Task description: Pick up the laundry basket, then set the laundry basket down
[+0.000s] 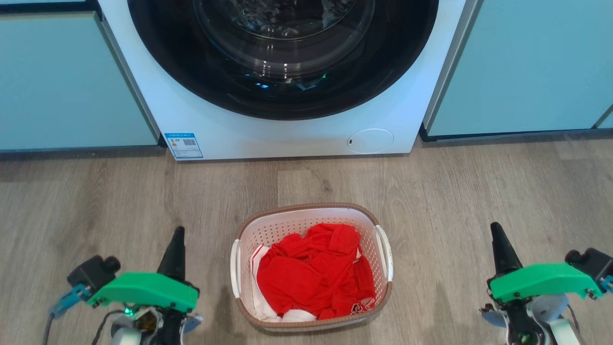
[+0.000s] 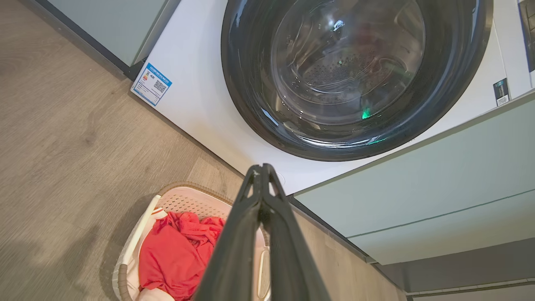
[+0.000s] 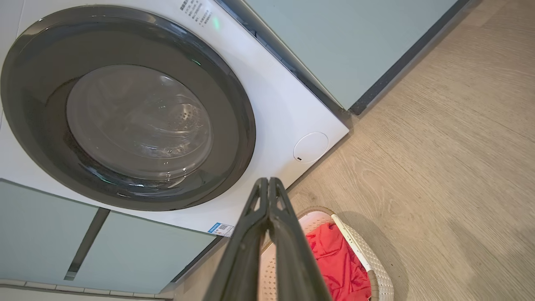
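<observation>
Laundry basket (image 1: 306,207): lower centre of the head view, sitting on the floor (image 1: 143,201), between the two claws and apart from both. Rounded-rectangular; white perforated plastic walls, woven-look brown rim, a smooth white loop handle (image 1: 234,268) on each side.

Inside: crumpled red garment (image 1: 316,273) over some white cloth (image 1: 261,302).

Left claw (image 1: 178,235), lower left: dark tapered fingers pressed together, clenched on nothing.

Right claw (image 1: 494,227), lower right: likewise clenched, empty.

Floor: grey-brown wood-grain planks.

Top centre: white washing machine (image 1: 287,134), round dark-ringed glass door (image 1: 282,38), flanked by flat pale teal cabinet fronts (image 1: 62,81).
</observation>
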`<state>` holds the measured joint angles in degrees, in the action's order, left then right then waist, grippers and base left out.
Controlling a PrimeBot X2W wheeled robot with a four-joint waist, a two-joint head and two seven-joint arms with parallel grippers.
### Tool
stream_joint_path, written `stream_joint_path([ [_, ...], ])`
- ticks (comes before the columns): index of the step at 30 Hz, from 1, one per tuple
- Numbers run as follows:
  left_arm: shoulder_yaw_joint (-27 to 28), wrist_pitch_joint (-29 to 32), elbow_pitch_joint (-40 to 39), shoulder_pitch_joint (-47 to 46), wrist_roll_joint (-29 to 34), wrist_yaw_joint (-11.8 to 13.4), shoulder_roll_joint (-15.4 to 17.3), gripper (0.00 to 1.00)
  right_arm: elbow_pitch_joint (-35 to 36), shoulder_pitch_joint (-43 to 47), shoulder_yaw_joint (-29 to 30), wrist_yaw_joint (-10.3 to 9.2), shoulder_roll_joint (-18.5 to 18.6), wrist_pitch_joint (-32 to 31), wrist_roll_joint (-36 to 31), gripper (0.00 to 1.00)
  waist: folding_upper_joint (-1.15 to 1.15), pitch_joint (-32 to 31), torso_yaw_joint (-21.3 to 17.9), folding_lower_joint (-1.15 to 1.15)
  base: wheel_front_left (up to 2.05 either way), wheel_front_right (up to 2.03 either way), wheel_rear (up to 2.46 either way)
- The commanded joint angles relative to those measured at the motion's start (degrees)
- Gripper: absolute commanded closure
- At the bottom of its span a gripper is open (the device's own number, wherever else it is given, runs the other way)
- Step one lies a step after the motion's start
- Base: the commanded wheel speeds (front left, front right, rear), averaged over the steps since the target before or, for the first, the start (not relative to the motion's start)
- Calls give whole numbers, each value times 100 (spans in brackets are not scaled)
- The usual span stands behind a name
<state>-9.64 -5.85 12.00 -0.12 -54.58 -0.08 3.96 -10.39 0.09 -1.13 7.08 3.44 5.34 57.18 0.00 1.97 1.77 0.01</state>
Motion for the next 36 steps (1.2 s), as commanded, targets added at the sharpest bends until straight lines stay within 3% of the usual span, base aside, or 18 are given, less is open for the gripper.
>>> stream_joint_path([
  [1, 200, 29, -159, -326, -140, -74, 96, 100, 138, -294, -2, 21, 97, -30, 133, 100, 0, -3, -3, -1, 0, 0, 0],
  [36, 872, 608, 47, -478, -2416, -468, 94, 100, -150, -479, 313, 33, 106, -601, 2236, 100, 0, -106, -106, -1, 0, 0, 0],
])
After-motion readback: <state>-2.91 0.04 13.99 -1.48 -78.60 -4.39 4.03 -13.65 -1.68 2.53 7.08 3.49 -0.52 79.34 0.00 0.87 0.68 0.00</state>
